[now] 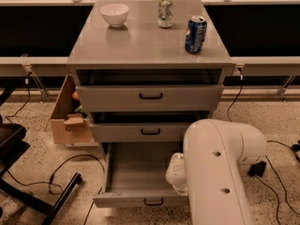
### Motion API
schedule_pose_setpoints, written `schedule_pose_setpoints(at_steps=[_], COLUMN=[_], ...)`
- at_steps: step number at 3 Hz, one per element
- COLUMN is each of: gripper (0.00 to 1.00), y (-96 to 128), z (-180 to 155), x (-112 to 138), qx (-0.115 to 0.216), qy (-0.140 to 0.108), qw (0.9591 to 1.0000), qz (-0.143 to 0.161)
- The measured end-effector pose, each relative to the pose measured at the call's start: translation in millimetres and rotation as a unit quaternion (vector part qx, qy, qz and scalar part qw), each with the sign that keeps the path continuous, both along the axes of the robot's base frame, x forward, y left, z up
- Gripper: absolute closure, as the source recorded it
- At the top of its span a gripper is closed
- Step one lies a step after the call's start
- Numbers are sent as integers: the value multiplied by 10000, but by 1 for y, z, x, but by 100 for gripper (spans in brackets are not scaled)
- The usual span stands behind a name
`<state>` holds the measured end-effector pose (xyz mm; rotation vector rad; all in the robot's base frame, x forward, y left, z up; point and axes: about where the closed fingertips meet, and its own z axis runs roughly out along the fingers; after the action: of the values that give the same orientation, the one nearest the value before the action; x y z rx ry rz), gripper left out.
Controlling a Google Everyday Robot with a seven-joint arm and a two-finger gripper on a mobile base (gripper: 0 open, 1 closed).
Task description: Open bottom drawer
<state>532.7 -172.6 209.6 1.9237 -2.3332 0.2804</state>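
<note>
Because the grey cabinet [150, 46] sits low, the white arm [220, 172] bends down beside it. The bottom drawer [136, 172] stands pulled well out; the gripper [177, 175] hangs at its right side, whether clamped or slack I cannot tell.

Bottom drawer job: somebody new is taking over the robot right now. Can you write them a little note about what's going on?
Hand: low down, over the right part of the bottom drawer, beside the big white arm; not on the handle.
Bottom drawer: pulled far out, grey tray showing, handle free at the front.
Done: the drawer looks open.
Left: probably just lifting the arm away without bumping the drawer.
On top: a white bowl, a silver can and a blue can, not part of the job.
</note>
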Motion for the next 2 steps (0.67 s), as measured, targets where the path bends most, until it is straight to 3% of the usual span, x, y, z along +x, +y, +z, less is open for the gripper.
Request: schedule_pose_setpoints(at_steps=[1, 2], gripper=[19, 0], y=[0, 0], z=[0, 0], x=[0, 0], qx=[0, 0], qy=[0, 1], qw=[10000, 10000], qz=[0, 0])
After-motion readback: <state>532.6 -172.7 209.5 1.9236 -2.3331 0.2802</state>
